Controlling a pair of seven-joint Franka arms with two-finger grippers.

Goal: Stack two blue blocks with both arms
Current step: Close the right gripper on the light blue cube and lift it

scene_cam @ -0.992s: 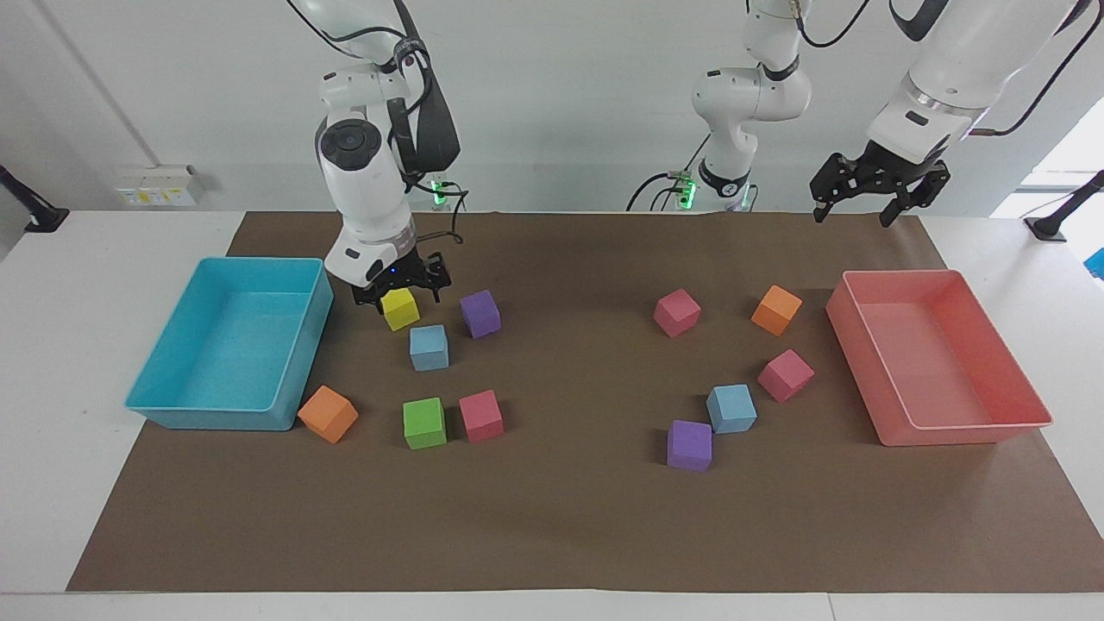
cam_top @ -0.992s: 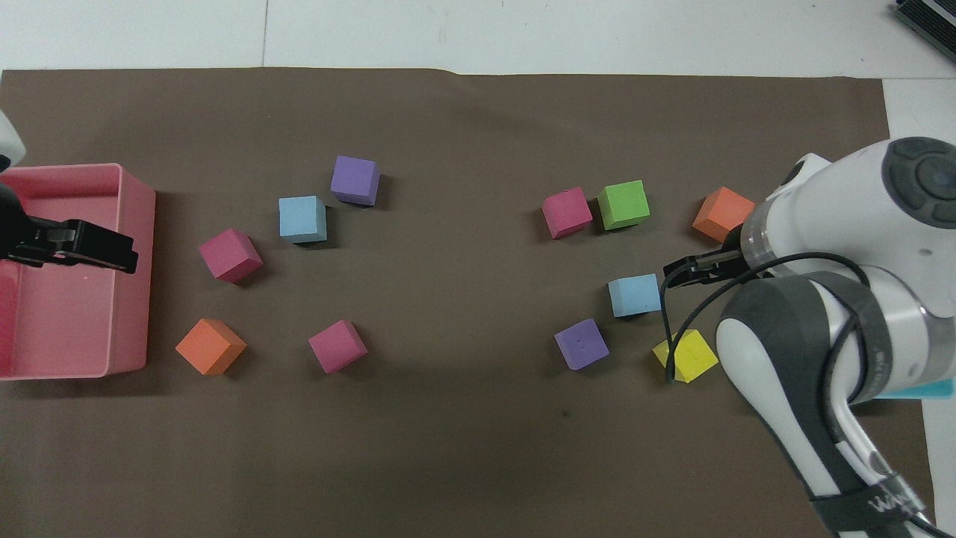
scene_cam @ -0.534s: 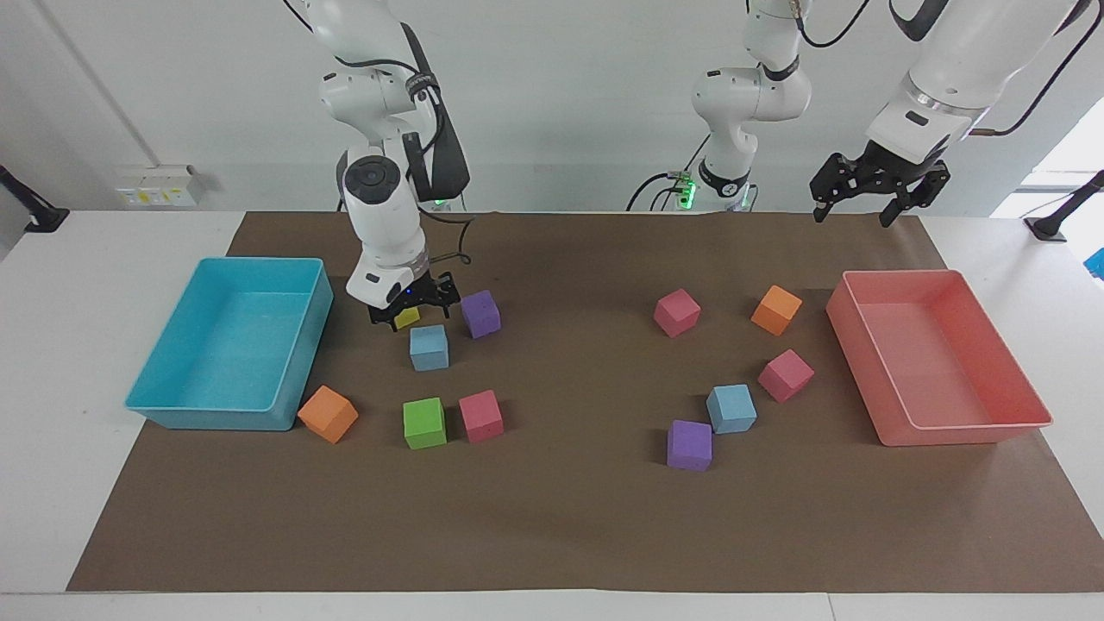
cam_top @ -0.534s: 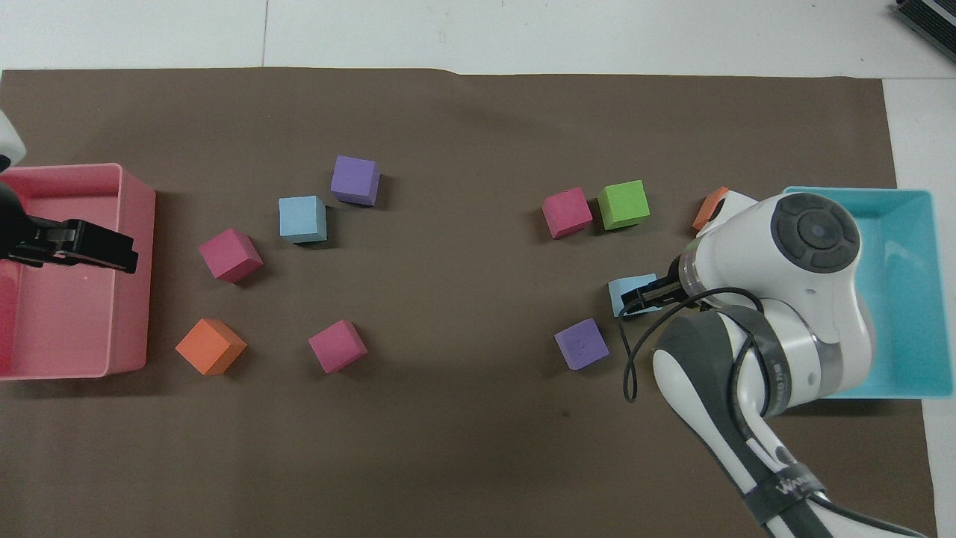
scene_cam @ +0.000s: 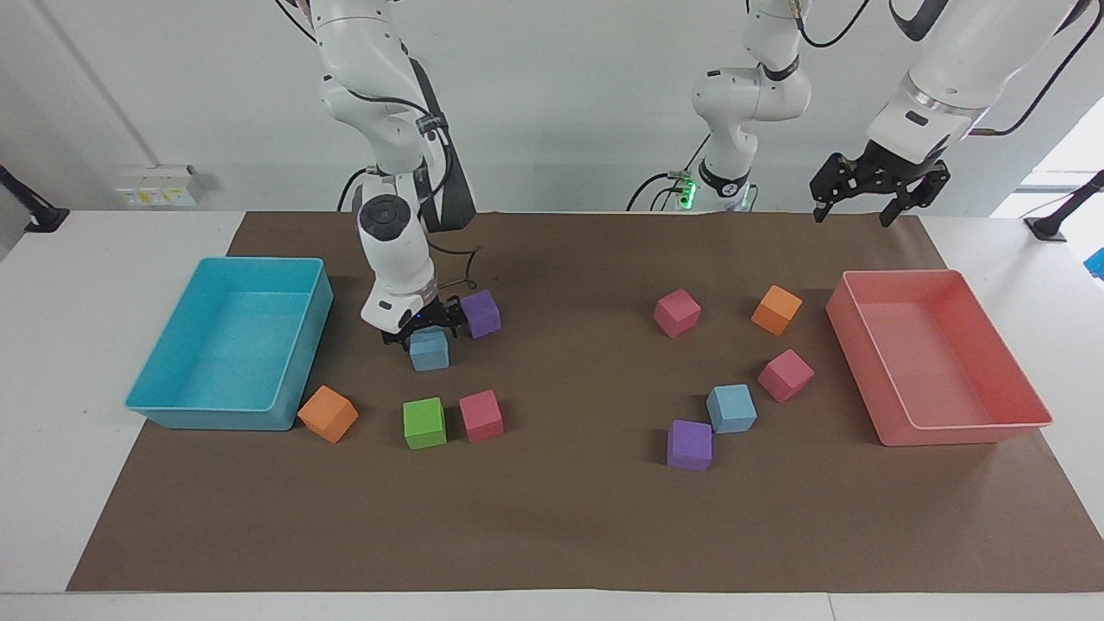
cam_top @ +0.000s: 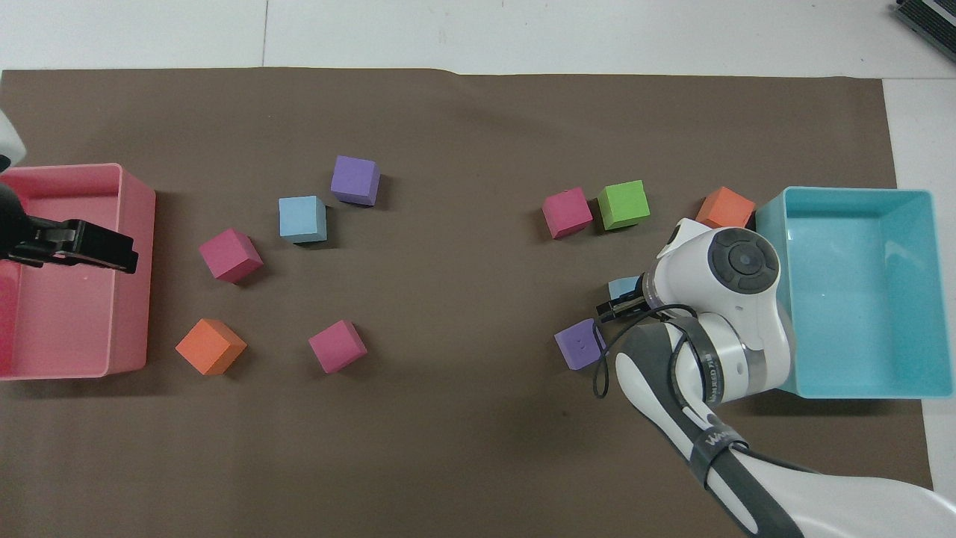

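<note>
One blue block (scene_cam: 429,353) (cam_top: 620,285) lies beside the turquoise tray, mostly covered by the right arm in the overhead view. My right gripper (scene_cam: 422,333) hangs low right over it, open, with fingertips down at the block's top edge; I cannot tell whether they touch it. The other blue block (scene_cam: 731,408) (cam_top: 302,219) sits toward the left arm's end of the table, beside a purple cube (scene_cam: 690,445). My left gripper (scene_cam: 852,214) (cam_top: 112,254) waits open, high over the pink tray's (scene_cam: 949,427) end nearer the robots.
A purple cube (scene_cam: 480,313) sits close beside the right gripper. Green (scene_cam: 424,423), pink (scene_cam: 480,416) and orange (scene_cam: 328,414) cubes lie farther from the robots. The turquoise tray (scene_cam: 216,418) stands at the right arm's end. Two pink cubes (scene_cam: 677,311) and an orange one (scene_cam: 776,310) lie near the pink tray.
The right arm has come almost straight down over the blue block; the yellow cube is now hidden by it. The left arm has not moved.
</note>
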